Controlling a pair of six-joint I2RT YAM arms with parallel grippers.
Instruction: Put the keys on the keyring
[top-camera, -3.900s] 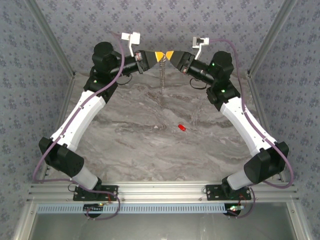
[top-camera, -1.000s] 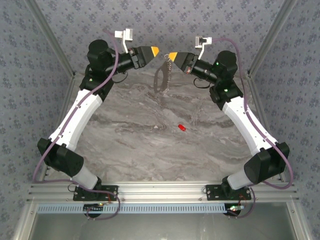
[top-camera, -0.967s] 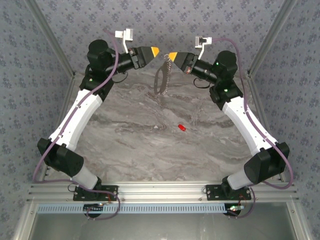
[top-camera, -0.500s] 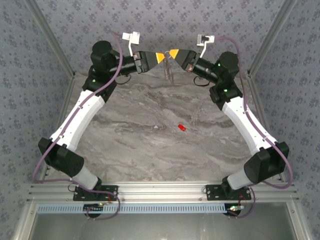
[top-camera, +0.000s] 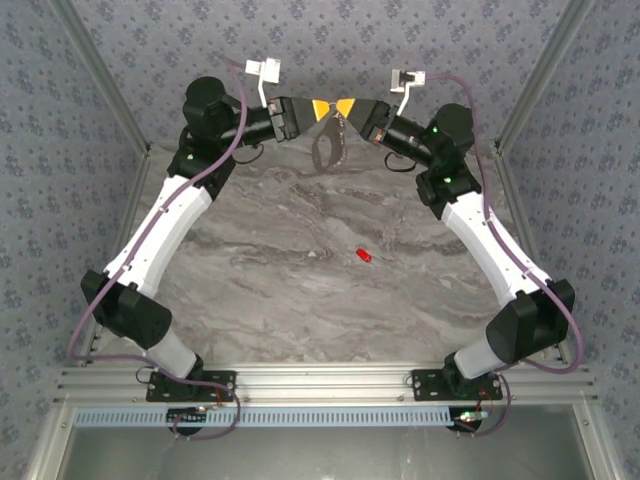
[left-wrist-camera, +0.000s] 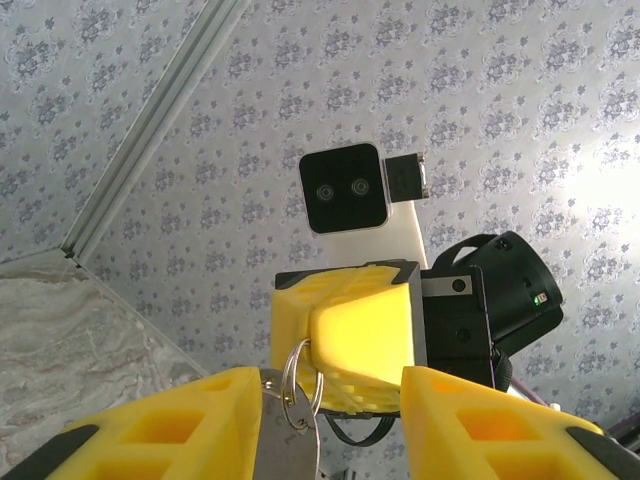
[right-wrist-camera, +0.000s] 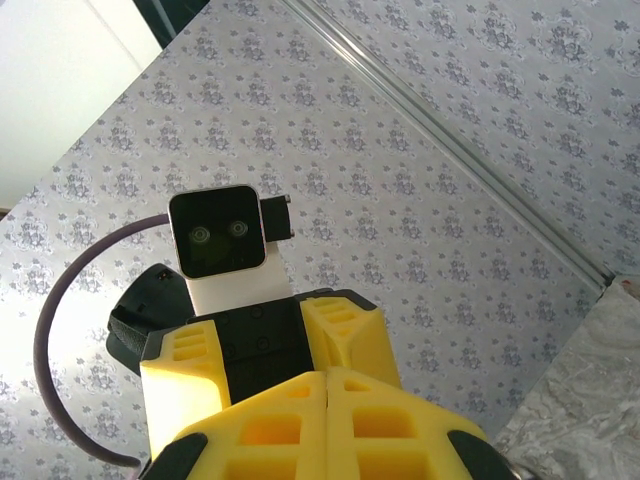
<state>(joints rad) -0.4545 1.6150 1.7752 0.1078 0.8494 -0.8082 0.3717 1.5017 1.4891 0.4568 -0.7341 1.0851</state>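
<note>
Yellow at the tips, the right hand (top-camera: 346, 107) is clamped flat, its two fingers pressed together with only a seam between them. The keyring (top-camera: 327, 145) hangs from that pinch. Seen close from the left wrist, the keyring's silver coil comes out of the right hand's tip, and a flat grey metal piece (left-wrist-camera: 288, 448) dangles under it.

The left hand (top-camera: 319, 107) faces the right one nose to nose, nearly touching, with its fingers (left-wrist-camera: 160, 430) partly open. The coil and the metal piece sit in the gap between them. The piece is close against the inner face of one finger, though I can't tell whether they touch.

Both hands are held up over the far end of the tabletop (top-camera: 280, 300), tips level, with the arms reaching in from either side. From above, the keyring shows as a thin dark loop drooping below the two tips. Its lower end hangs clear of the marble.

The key (top-camera: 364, 256), a tiny red oblong, lies by itself on the tabletop. It is well apart from the loop, nearer the right arm than the left, and about midway between the hands and the arm bases. Behind the hands stands a grey patterned wall (top-camera: 330, 40).
</note>
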